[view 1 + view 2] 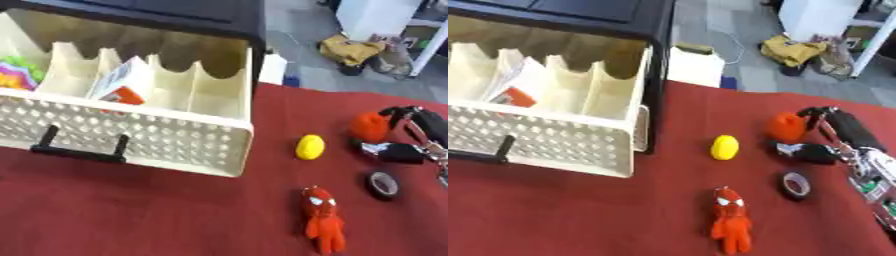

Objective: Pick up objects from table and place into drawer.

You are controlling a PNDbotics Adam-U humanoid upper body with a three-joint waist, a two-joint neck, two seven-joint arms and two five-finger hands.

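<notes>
Behind the desk with its red cloth the floor is grey. A yellow bag lies on it, next to a white cabinet. A white box stands close by.

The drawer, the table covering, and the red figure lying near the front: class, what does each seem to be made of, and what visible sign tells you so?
Drawer: looks like cream moulded plastic; its front is a regular perforated grid and its dividers have smooth scalloped tops.
Table covering: apparently a matte dark red cloth, showing no shine.
Red figure: probably a soft stuffed or knitted toy, with rounded limp limbs and a dull surface.
</notes>
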